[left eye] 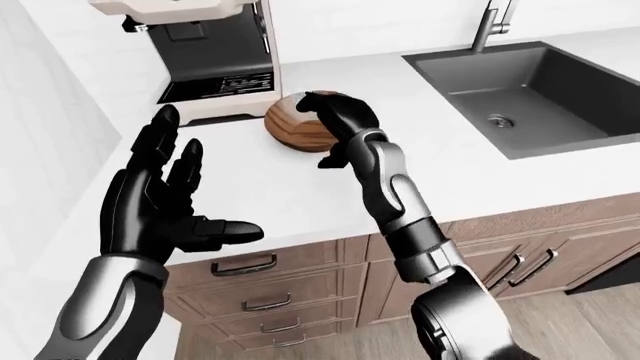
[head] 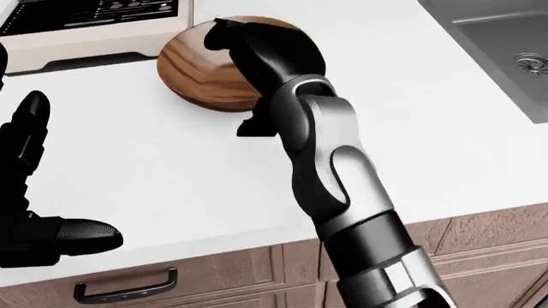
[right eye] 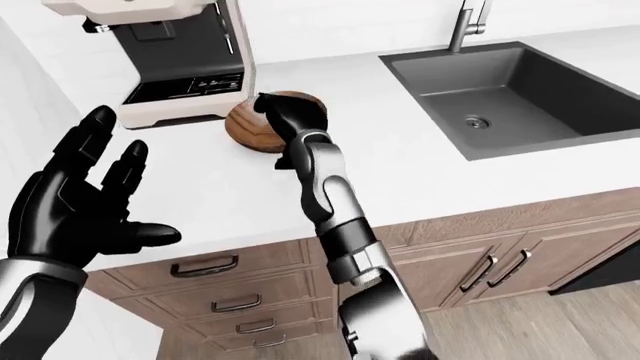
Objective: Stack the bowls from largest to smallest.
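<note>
bowl: we see one wooden bowl [head: 197, 67] on the white counter [head: 445, 128], at 12 o'clock in head view, beside the coffee machine [left eye: 215, 56]
right hand [head: 261, 54]: draped over the bowl's rim, grip unclear
left hand [left eye: 160, 202]: spread open at 8 o'clock
sink [left eye: 530, 90]: at 2 o'clock

White countertop [left eye: 300, 187] running across the room, dark sink [left eye: 530, 90] sitting at right with a metal faucet [left eye: 490, 22] rising behind, wooden drawers [left eye: 260, 292] lining below, coffee machine [left eye: 210, 52] standing at left, white wall [left eye: 350, 22] behind.
</note>
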Robot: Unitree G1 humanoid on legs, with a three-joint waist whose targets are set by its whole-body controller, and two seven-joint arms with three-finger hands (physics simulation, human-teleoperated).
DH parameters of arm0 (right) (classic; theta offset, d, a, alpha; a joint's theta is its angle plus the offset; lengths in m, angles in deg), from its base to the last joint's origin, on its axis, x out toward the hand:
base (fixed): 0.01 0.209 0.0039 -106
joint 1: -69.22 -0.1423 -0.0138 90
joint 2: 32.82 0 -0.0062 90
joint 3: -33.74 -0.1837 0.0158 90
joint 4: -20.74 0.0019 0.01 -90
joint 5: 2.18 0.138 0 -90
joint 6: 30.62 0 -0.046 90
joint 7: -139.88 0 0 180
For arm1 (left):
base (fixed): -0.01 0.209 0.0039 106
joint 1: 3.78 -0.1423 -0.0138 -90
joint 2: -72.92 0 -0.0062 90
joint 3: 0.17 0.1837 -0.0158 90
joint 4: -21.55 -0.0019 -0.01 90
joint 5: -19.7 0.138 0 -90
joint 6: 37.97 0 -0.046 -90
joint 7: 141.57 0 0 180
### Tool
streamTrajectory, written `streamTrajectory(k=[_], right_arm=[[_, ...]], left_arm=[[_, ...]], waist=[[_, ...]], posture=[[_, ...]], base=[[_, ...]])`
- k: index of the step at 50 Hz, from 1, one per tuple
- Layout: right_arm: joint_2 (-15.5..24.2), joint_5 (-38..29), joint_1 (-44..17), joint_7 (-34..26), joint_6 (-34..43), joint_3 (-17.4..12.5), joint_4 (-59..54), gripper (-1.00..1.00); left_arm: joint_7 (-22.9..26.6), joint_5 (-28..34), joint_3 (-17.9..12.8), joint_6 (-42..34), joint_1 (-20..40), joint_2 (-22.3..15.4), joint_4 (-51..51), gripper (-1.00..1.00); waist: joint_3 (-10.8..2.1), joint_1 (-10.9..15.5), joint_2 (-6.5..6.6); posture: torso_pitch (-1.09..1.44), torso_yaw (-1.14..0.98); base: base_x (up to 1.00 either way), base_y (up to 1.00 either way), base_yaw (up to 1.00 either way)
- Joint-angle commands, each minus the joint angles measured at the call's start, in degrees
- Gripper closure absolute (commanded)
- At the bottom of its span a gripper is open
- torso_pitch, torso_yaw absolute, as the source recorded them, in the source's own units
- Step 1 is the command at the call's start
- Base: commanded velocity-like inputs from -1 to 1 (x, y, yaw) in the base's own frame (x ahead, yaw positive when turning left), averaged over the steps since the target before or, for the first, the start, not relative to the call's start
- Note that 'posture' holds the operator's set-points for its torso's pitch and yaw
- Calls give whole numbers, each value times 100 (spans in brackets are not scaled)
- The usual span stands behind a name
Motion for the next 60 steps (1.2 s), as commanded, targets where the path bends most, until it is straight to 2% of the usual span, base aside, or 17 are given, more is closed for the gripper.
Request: streamTrajectory(k=[1, 11, 18, 24, 25, 26, 28, 29, 30, 31, 33, 41, 44, 45, 47, 54, 60], right_arm=[[-5, -43, -292, 333, -155, -4, -51, -30], [-114, -23, -1083, 1023, -262, 9, -1605, -22], [-150, -17, -1156, 1429, -361, 51, -2269, -18], [-156, -77, -1194, 1479, -234, 75, -2373, -13], [-155, -92, -1182, 1517, -247, 83, -2431, -9], [-144, -87, -1183, 1535, -260, 74, -2475, 10], [-130, -82, -1178, 1545, -271, 66, -2502, 34], [-126, -79, -1175, 1547, -274, 64, -2507, 36], [-122, -74, -1165, 1533, -263, 59, -2487, 52], [-111, -65, -1164, 1537, -267, 51, -2481, 58], [-104, -72, -1164, 1473, -228, 56, -2401, 58], [-53, -52, -1247, 1395, -155, 35, -2280, 60], [-51, -84, -1214, 1294, -101, 43, -2081, 78], [-42, -96, -1196, 1248, -88, 45, -2000, 95], [-3, -85, -1171, 1155, -58, 11, -1817, 100], [209, 35, -906, 648, 124, -89, -801, 99], [400, -195, -602, -156, 240, -112, 461, 100]], left_arm=[[63, 91, 15, 213, 83, -71, 130, -100], [267, 55, -194, 247, 29, -119, 52, -100], [184, -239, -463, -1, 133, -217, 192, -100], [12, -565, -612, -132, 205, -367, 272, -100], [-33, -635, -640, -164, 233, -395, 284, -100], [-65, -679, -649, -161, 241, -422, 281, -100], [-108, -723, -646, -131, 230, -452, 266, -100], [-119, -727, -634, -107, 217, -461, 255, -100], [-117, -698, -590, -47, 182, -456, 230, -100], [-105, -667, -541, 12, 146, -444, 212, -100], [-102, -639, -498, 50, 125, -441, 206, -100], [-302, -1026, -715, -106, 223, -569, 303, -100], [-367, -1096, -700, -64, 184, -604, 315, -100], [-384, -1114, -696, -54, 170, -612, 322, -100], [-409, -1129, -676, -28, 157, -626, 316, -100], [-350, -799, -360, 140, 133, -528, 212, -100], [-409, -679, -217, -25, 314, -415, 259, -100]], waist=[[-144, 1, 23], [-149, -4, 49], [-140, 2, 65], [-132, 0, 80], [-129, 4, 85], [-127, 7, 90], [-121, 8, 99], [-119, 8, 101], [-118, 9, 102], [-117, 10, 102], [-120, 20, 101], [-118, 19, 96], [-116, 24, 96], [-118, 27, 96], [-120, 31, 95], [-124, 44, 62], [-119, 39, 20]], posture=[[0, 0], [0, 0], [0, 0], [0, 0], [0, 0], [0, 0], [0, 0], [0, 0], [0, 0], [0, 0], [0, 0], [0, 0], [0, 0], [0, 0], [0, 0], [0, 0], [0, 0]], base=[[0, 0, 0], [0, 0, 0], [0, 0, 0], [0, 0, 0], [0, 0, 0], [0, 0, 0], [0, 0, 0], [0, 0, 0], [0, 0, 0], [0, 0, 0], [0, 0, 0], [0, 0, 0], [0, 0, 0], [0, 0, 0], [0, 0, 0], [0, 0, 0], [0, 0, 0]])
